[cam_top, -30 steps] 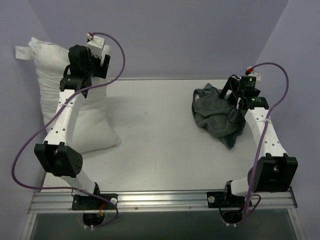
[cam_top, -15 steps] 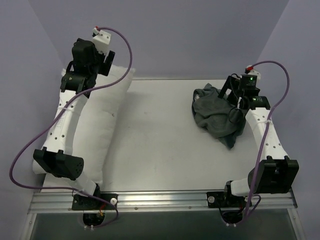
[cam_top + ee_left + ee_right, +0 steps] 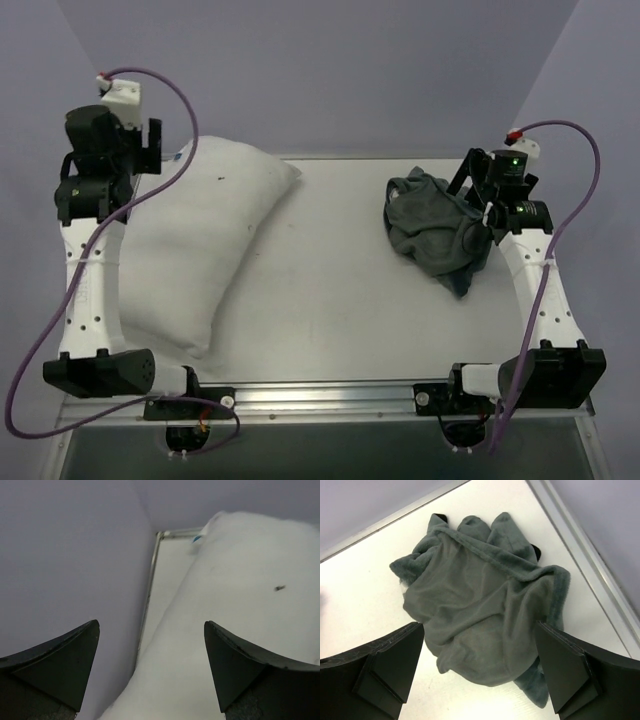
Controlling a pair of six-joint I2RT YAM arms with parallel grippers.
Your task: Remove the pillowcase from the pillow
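The plain white pillow (image 3: pixel 200 240) lies flat along the left side of the table, bare of any cover; in the left wrist view the pillow (image 3: pixel 240 605) fills the right half. My left gripper (image 3: pixel 150 150) hangs open above the pillow's far left corner, holding nothing; its jaws (image 3: pixel 151 624) stand wide apart. The pillowcase (image 3: pixel 435 225) is a crumpled heap on the right side, dark grey face outward. My right gripper (image 3: pixel 467 183) hovers open well above the pillowcase (image 3: pixel 480 595), its fingertips (image 3: pixel 480 625) apart and off the fabric.
Purple walls close in on the left, back and right. A metal rim (image 3: pixel 150 580) runs along the table's left edge beside the pillow, and another (image 3: pixel 590 565) along the right edge by the heap. A small blue tag (image 3: pixel 197 539) shows at the pillow's far end.
The pillow, propped upright against the left wall a second ago, has fallen flat onto the table. My left arm swung left and back. The right arm barely shifted.
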